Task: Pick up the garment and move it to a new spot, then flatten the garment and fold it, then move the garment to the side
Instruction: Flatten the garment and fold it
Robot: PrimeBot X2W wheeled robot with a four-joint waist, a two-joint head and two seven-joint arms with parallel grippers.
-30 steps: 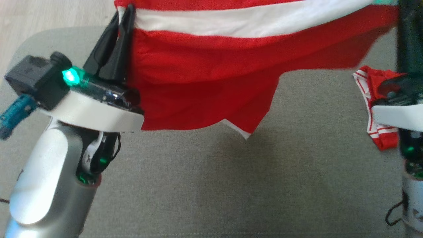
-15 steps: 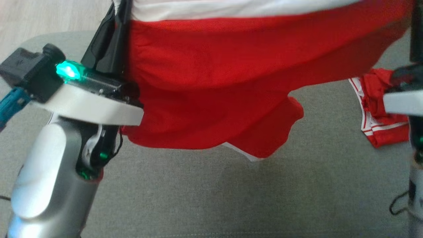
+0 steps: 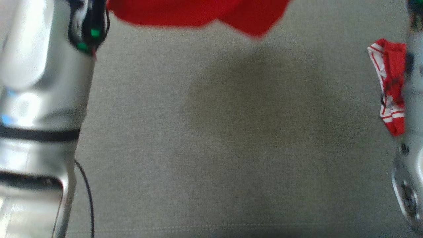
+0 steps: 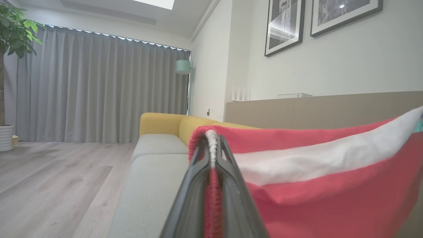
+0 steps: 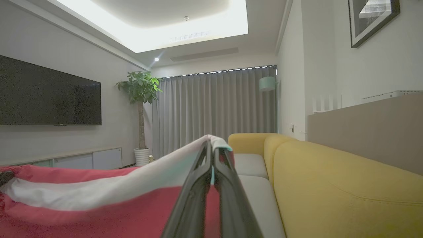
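Observation:
The garment [image 3: 198, 13] is red with a broad white band and hangs stretched between my two grippers above the grey sofa seat [image 3: 211, 148]. Its lower hem shows at the top of the head view, and a separate red cloth with white stripes [image 3: 391, 89] lies on the seat beside my right forearm [image 3: 409, 165]. In the left wrist view my left gripper [image 4: 211, 138] is shut on one top corner of the garment [image 4: 330, 185]. In the right wrist view my right gripper [image 5: 211, 148] is shut on the other top corner, with the garment [image 5: 99, 205] sagging away to the left.
My left forearm [image 3: 39, 82] fills the left side of the head view. The sofa has a yellow backrest [image 5: 330, 185]. Wooden floor [image 4: 49, 185], grey curtains [image 4: 99, 86], a potted plant [image 5: 140, 89] and a wall television [image 5: 49, 96] lie beyond.
Both arms have moved forward with the garment, so the grippers and most of the cloth have left the top of the head view. The hanging hem has moved forward over the seat.

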